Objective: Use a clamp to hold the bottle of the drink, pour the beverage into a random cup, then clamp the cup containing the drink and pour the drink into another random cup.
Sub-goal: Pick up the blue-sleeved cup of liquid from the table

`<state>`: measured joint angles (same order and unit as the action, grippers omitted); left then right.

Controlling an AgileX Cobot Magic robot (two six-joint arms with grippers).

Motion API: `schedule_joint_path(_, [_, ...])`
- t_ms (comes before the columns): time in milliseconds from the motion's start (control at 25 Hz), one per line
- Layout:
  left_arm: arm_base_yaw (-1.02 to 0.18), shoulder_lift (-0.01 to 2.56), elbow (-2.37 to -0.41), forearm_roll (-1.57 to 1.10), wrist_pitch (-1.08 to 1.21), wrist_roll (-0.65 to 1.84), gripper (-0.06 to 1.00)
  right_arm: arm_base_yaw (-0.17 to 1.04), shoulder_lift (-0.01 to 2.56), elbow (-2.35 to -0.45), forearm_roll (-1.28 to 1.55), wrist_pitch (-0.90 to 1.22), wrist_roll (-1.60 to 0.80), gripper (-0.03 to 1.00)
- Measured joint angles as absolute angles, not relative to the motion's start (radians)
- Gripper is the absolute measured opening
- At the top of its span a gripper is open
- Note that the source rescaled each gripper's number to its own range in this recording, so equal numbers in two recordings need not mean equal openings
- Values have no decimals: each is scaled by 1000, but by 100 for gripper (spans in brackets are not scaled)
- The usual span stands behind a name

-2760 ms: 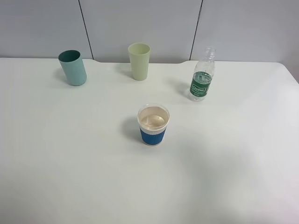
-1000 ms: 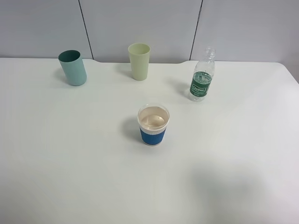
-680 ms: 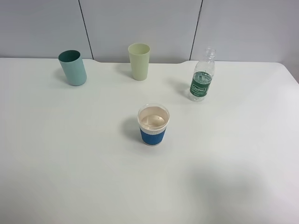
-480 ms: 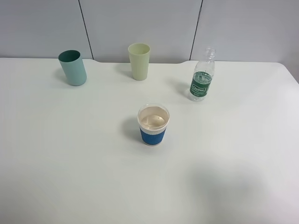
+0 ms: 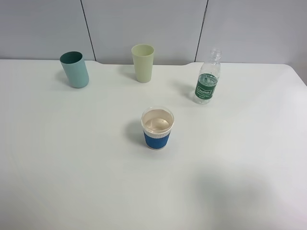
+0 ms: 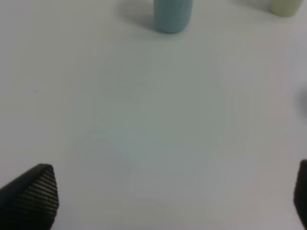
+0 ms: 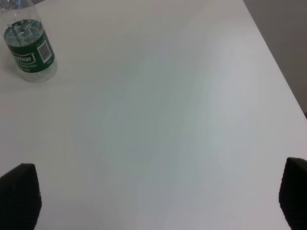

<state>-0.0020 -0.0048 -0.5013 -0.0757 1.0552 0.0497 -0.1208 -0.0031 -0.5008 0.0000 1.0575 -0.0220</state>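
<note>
Paper cup (image 5: 157,129) centre, bottle (image 5: 207,84) rear right, tumbler (image 5: 143,64) behind (second tumbler (image 5: 75,71) leftmost)

- The left wrist view is blurred. The plain teal tumbler (image 6: 172,17) and the smooth pale yellow-green tumbler (image 6: 287,7) are cut by its edge, so only their lower parts show.
- The small clear plastic bottle with a green label (image 7: 29,52) loses its neck at the right wrist view's edge.
- The left claw (image 6: 168,199) and the right claw (image 7: 156,194) show only dark fingertips, cropped at the corners.

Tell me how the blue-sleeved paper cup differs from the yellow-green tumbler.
The paper cup is short and wide; the tumbler is taller and slimmer. The paper cup wears a ribbed blue sleeve and white rim band; the tumbler is plain and smooth. The paper cup stands nearer the camera; the tumbler stands farther back. Both are upright.
</note>
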Motion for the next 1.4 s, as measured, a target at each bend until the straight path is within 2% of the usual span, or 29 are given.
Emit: schedule_joint_path(1400, [-2,-5,-501,-83,1055,50,100,-121,-3,-501,0,1057,-22,100])
